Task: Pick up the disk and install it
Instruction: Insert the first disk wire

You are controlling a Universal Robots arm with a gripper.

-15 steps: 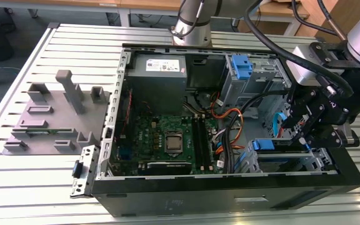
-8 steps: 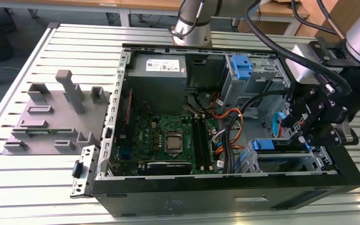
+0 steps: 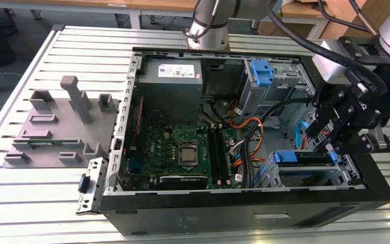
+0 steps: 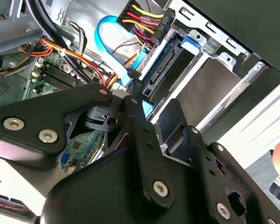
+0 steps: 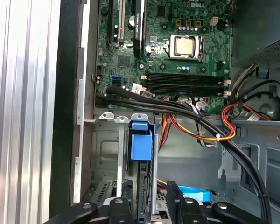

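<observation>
Fingers [image 5: 126, 198] are standing parted in the first wrist view, one above each flat side of the disk [image 5: 141, 148]; a narrow gap is showing on at least one side, so by my reading you are still above the disk and not clamping it; the disk is sitting on edge in the drive cage [image 5: 107, 154], with its blue tab facing the motherboard [image 5: 177, 28] and its long axis running from that tab back toward the gripper [image 5: 150, 185].

Turning to the second wrist view, you are looking along the same edge; the disk [image 4: 162, 70] is lying just beyond the fingertips [image 4: 136, 122], in line with the gap between them, and a strip of its blue frame is showing right beside the thinner finger.

Coming to the exterior view, the arm [image 3: 205, 25] is rising from behind the computer case [image 3: 181, 218] and reaching over to the exterior view's right; the gripper [image 3: 327, 141] is hanging over the cage corner, pointing down and leaning toward the exterior view's left; the disk [image 3: 288, 156] is lying directly below it, tab end pointing toward the exterior view's left.
</observation>
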